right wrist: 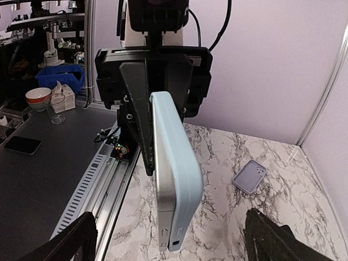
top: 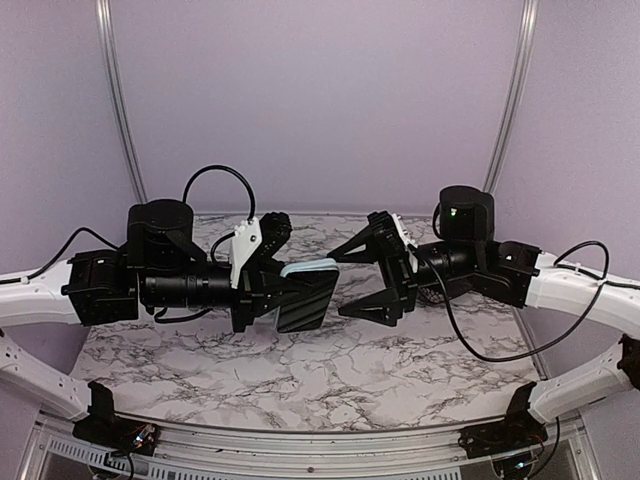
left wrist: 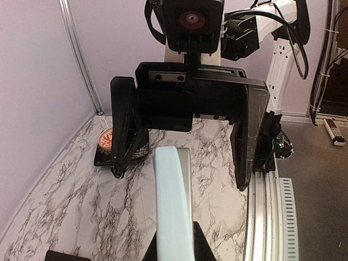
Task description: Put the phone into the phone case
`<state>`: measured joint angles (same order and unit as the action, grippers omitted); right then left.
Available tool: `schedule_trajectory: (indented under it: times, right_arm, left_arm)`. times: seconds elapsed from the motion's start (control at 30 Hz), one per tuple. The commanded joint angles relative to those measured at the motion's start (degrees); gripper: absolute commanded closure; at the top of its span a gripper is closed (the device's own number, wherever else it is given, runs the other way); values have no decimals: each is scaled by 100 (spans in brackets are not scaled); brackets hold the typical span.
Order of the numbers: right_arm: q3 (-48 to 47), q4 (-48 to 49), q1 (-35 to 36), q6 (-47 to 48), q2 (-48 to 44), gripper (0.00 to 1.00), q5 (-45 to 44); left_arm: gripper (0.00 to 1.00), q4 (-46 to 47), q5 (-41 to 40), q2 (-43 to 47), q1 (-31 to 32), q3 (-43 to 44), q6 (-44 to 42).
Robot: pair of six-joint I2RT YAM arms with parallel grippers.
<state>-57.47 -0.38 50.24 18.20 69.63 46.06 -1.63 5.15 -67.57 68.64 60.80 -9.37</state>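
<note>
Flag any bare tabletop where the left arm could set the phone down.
Bare: the front strip of marble table between the arm bases and the raised end effectors. Crowded: above mid-table, where the left end effector holds the phone facing the open right end effector; the back strip by the wall carries a grey case and a dark orange-labelled item.

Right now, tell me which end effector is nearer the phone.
Left. The left end effector is shut on the phone. The right end effector stands open, facing it from the robot's right, apparently not touching.
</note>
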Motion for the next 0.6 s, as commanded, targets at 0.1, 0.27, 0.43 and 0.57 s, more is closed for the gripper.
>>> schedule_trajectory:
  times: [0.1,0.27,0.43,0.57]
  right_arm:
    - [-30,365,156,-174,224,21,134]
    - [161,838,227,-438,268,36,192]
    - [183,959,273,-496,253,84,358]
    - [105,934,327,-564,258,100,422]
  left_arm:
    - [100,299,459,-20,211,632,-97]
    - [100,630,689,101,254,611,109]
    - [100,768,729,81,255,565,199]
    - [100,877,666,60,255,540,240]
